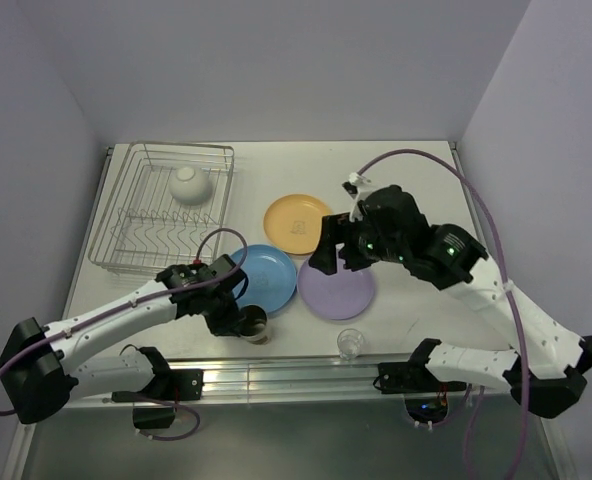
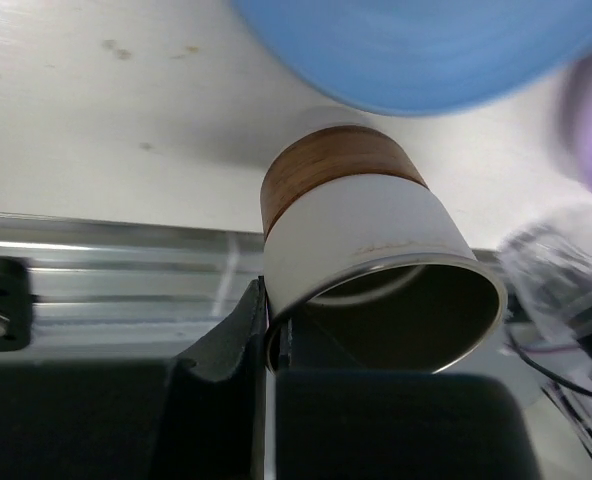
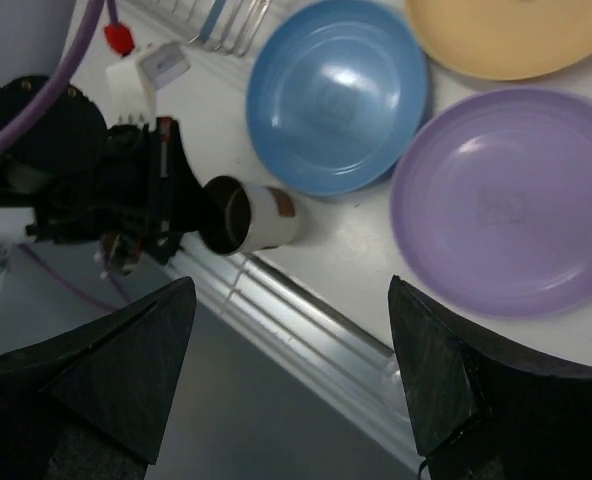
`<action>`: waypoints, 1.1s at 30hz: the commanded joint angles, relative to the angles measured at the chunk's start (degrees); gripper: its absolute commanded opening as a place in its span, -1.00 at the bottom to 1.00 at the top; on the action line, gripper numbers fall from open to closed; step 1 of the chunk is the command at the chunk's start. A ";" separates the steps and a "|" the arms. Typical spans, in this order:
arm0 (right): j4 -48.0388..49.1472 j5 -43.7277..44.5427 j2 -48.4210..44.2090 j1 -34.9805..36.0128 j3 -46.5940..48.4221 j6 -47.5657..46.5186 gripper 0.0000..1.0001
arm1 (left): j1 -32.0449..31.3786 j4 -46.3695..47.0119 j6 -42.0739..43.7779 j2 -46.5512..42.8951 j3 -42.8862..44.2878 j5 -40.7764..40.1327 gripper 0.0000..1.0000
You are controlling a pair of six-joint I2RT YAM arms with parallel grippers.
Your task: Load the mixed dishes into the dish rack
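Observation:
The cream cup (image 1: 255, 322) (image 2: 366, 240) (image 3: 261, 215), with a brown band near its base, is tilted near the table's front edge. My left gripper (image 1: 240, 320) (image 2: 268, 312) is shut on its rim, one finger inside the metallic mouth and one outside. The blue plate (image 1: 266, 278) (image 3: 336, 95), purple plate (image 1: 336, 288) (image 3: 511, 200) and yellow-orange plate (image 1: 297, 223) lie flat mid-table. A small clear glass (image 1: 350, 343) stands at the front edge. The white bowl (image 1: 190, 185) sits in the dish rack (image 1: 126, 245). My right gripper (image 1: 332, 262) (image 3: 291, 295) hovers open over the purple plate's near-left edge, holding nothing.
A metal rail (image 1: 296, 370) runs along the table's front edge just beside the cup and glass. Grey walls close in the back and both sides. The right arm's purple cable (image 1: 446, 165) arcs over the table's right side.

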 commanded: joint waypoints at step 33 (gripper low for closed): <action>60.14 -58.72 4.15 -14.40 -16.77 40.81 0.99 | 18.02 48.09 -25.10 -24.43 2.52 26.48 -1.00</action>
